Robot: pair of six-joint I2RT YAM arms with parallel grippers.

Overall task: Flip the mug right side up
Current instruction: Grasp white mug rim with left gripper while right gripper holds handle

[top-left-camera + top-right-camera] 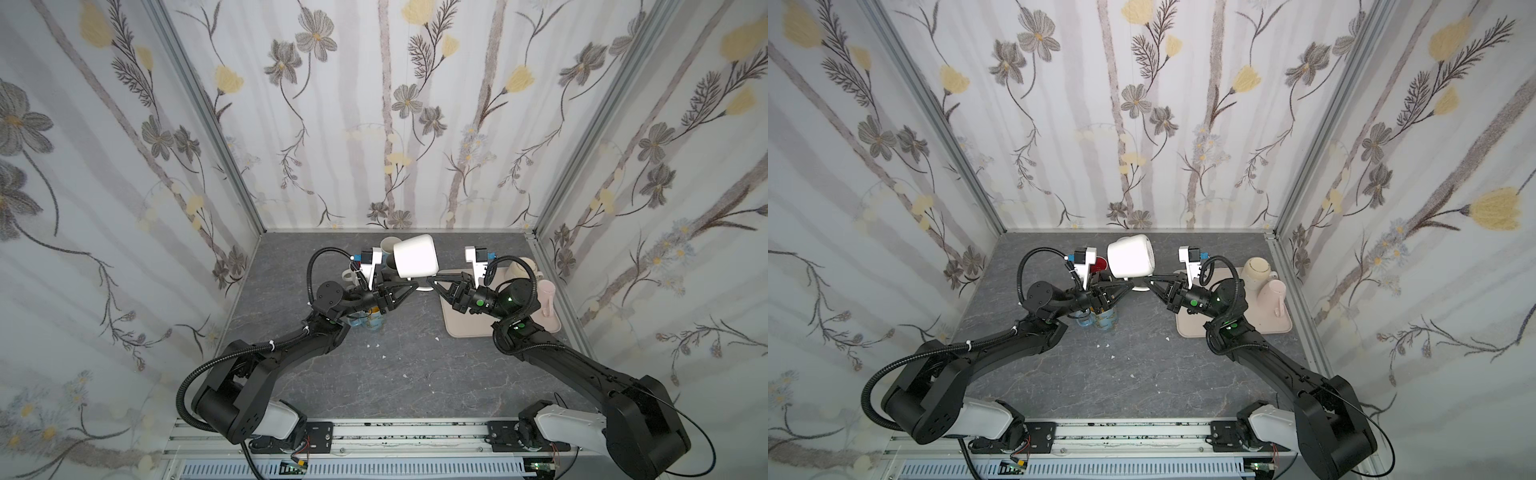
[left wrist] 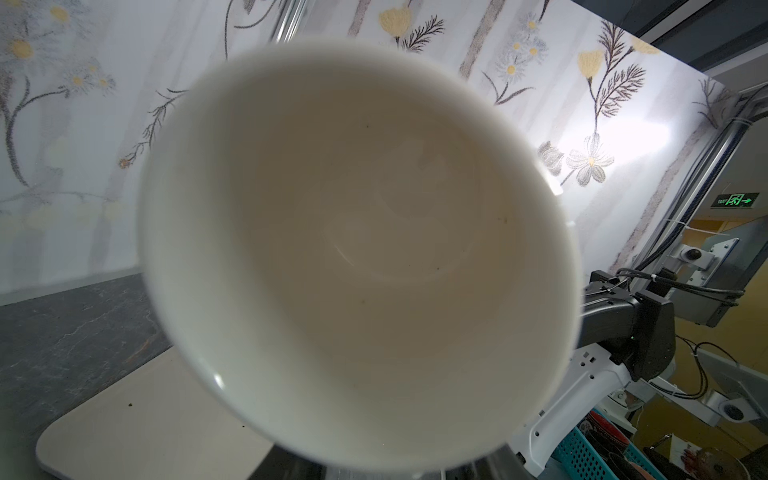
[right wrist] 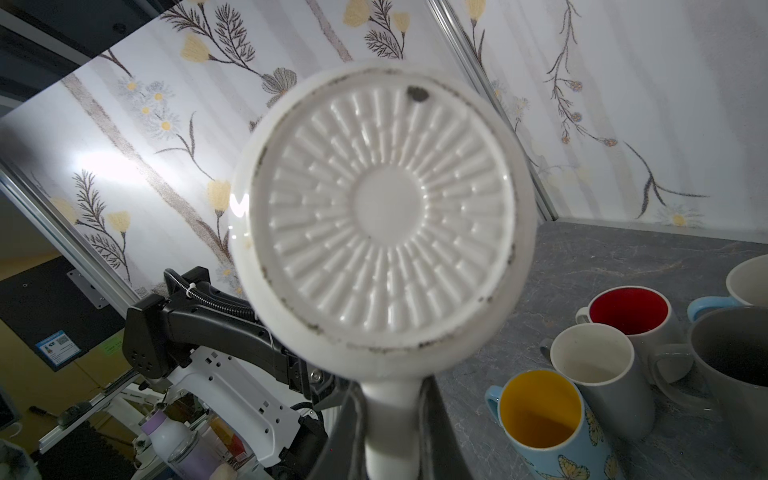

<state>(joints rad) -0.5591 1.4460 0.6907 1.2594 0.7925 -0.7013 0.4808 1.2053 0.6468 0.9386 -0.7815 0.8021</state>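
The white mug (image 1: 415, 255) (image 1: 1130, 257) hangs in the air on its side above the back middle of the table. Its ribbed base (image 3: 386, 216) faces the right wrist camera and its empty inside (image 2: 357, 249) fills the left wrist view. My right gripper (image 1: 432, 282) (image 1: 1152, 283) (image 3: 390, 436) is shut on the mug's handle below the body. My left gripper (image 1: 411, 286) (image 1: 1128, 286) reaches in from the left under the mug's rim. Only dark finger edges show beside the rim, so contact with the mug is unclear.
A beige tray (image 1: 461, 324) (image 1: 1192, 328) (image 2: 145, 415) lies at the right with an upside-down beige mug (image 1: 525, 266) and a pink cup (image 1: 546, 297). Several upright mugs cluster at the left: a yellow-lined butterfly mug (image 3: 540, 415), a red-lined one (image 3: 629, 309) and grey ones.
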